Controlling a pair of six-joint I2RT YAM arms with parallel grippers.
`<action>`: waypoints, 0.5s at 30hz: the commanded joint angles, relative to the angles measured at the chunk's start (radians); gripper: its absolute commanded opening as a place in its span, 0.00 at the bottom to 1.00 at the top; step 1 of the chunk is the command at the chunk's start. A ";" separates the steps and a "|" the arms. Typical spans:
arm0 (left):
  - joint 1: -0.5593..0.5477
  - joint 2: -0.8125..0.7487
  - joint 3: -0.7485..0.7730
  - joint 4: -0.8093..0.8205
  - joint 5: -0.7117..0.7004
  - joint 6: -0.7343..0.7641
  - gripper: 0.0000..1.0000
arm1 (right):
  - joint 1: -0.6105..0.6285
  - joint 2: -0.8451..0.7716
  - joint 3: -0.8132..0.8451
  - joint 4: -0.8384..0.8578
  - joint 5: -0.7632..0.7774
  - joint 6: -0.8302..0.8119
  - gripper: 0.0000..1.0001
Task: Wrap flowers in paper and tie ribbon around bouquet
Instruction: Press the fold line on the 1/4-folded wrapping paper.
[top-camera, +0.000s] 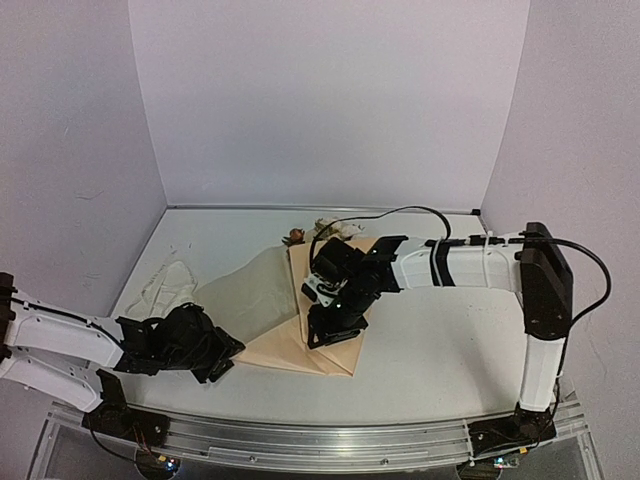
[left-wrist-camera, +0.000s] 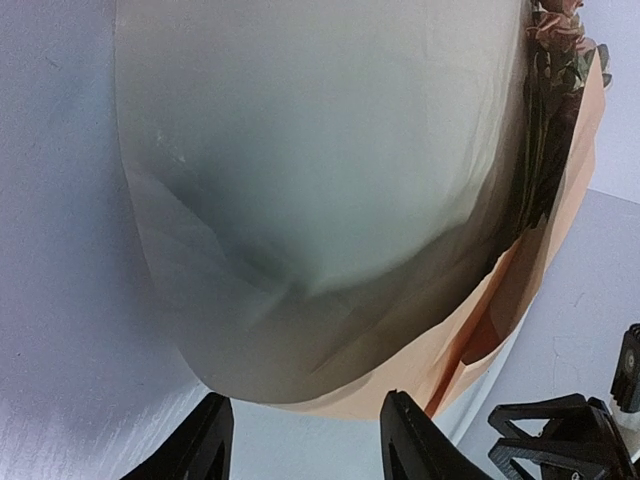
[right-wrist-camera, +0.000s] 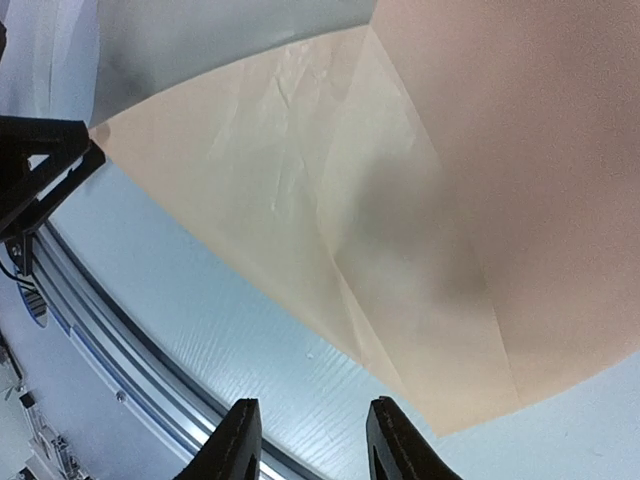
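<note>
The tan paper (top-camera: 290, 345) lies mid-table, and its left part stands curled up, showing the pale reverse (top-camera: 250, 290). The flowers (top-camera: 298, 237) poke out at the paper's far end. In the left wrist view they show as stems and heads (left-wrist-camera: 556, 60) behind the curled flap (left-wrist-camera: 320, 180). My left gripper (top-camera: 226, 356) sits low at the paper's near left edge, open (left-wrist-camera: 305, 432), with nothing between its fingers. My right gripper (top-camera: 326, 335) hovers over the paper's near part, open (right-wrist-camera: 312, 440). The cream ribbon (top-camera: 165, 285) lies bunched at the left.
Grey walls close in the table (top-camera: 430, 350) on three sides. An aluminium rail (top-camera: 330, 440) runs along the near edge, also seen as a rail (right-wrist-camera: 110, 330) in the right wrist view. The left gripper's fingers (right-wrist-camera: 45, 160) reach the paper's corner there.
</note>
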 joint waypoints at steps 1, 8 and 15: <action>-0.007 0.042 0.005 0.078 -0.039 -0.031 0.48 | 0.002 0.078 0.062 0.022 0.061 -0.022 0.39; -0.008 0.053 -0.017 0.063 -0.059 -0.053 0.34 | 0.007 0.146 0.090 0.049 0.064 0.012 0.38; -0.008 0.069 -0.024 0.082 -0.083 -0.019 0.23 | 0.025 0.182 0.100 0.050 0.093 0.025 0.39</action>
